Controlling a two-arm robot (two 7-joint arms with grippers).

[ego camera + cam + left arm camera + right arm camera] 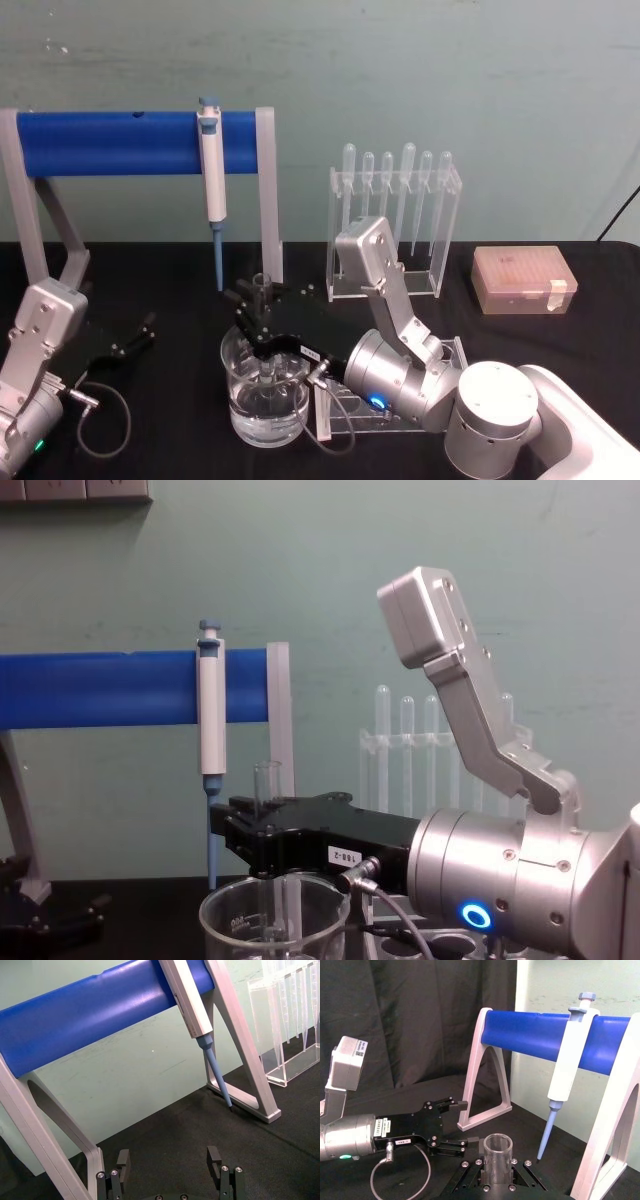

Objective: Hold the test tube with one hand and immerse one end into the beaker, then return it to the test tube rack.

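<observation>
Black bench (600, 350): right gripper (262, 312) fingers clamped the test tube (262, 288) upright, lower end inside the beaker (265, 420). Left gripper (130, 338) sat idle at left, fingers spread. White label (342, 857) on right gripper was readable.

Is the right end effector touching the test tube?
Touching. The right wrist view shows the right end effector closed against both sides of the upright test tube.

Test tube (262, 290): clear smooth glass. Beaker (245, 415): clear glossy glass. Right gripper (262, 315): matt black body; wrist (390, 375) is satin silver metal. Tablecloth (150, 270): black matt cloth. Blue bar (105, 143), far left: smooth, slight sheen, looks plastic. Pipettor (211, 165): smooth white plastic. Far rack (340, 240): clear glossy acrylic. Box (522, 280), right: translucent orange plastic.
</observation>
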